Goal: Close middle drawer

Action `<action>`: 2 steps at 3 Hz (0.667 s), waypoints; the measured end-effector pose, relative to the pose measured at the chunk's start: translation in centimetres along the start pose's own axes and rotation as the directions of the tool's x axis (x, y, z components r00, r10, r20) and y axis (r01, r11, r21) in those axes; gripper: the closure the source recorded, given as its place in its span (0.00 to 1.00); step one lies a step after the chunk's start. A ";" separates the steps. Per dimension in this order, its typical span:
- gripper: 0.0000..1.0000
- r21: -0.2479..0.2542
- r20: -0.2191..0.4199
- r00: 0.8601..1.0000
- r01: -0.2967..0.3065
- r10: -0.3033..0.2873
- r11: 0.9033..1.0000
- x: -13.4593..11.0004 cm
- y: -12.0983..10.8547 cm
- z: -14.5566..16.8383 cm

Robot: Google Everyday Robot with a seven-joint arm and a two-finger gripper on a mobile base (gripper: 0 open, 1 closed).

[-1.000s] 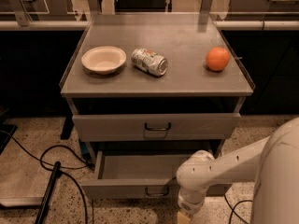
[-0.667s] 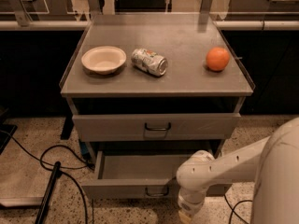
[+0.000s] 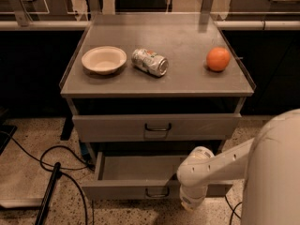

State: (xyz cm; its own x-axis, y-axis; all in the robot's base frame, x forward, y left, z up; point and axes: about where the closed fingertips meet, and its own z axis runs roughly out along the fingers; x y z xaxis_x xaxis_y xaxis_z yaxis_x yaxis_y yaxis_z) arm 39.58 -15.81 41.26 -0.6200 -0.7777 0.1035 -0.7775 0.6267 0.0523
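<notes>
The middle drawer (image 3: 140, 190) is pulled out below the taller top drawer (image 3: 117, 127). Its shallow tray (image 3: 140, 168) looks empty, and its slim grey front carries a small dark wire handle (image 3: 157, 191) at centre. My white arm comes in from the lower right. My gripper (image 3: 190, 204) hangs at the end of it, in front of the drawer's front panel and just right of the handle, partly covering the right half of the front. The lowest drawer is hidden.
On the cabinet top (image 3: 187, 78) lie a white bowl (image 3: 103, 59), a crushed can (image 3: 149, 62) on its side and an orange (image 3: 218, 59). Black cables (image 3: 56, 158) and a dark pole (image 3: 47, 196) lie on the speckled floor at the left.
</notes>
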 end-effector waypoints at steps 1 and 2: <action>1.00 0.105 0.011 0.999 -0.046 0.045 0.993 -0.7 -2.6 -0.5; 1.00 0.184 0.033 0.995 -0.097 0.092 0.978 -1.1 -5.1 -1.1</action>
State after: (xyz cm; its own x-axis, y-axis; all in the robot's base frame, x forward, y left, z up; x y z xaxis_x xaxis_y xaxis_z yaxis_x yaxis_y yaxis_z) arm 44.31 -18.07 41.99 -0.6922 -0.7177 0.0755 -0.7200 0.6795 -0.1414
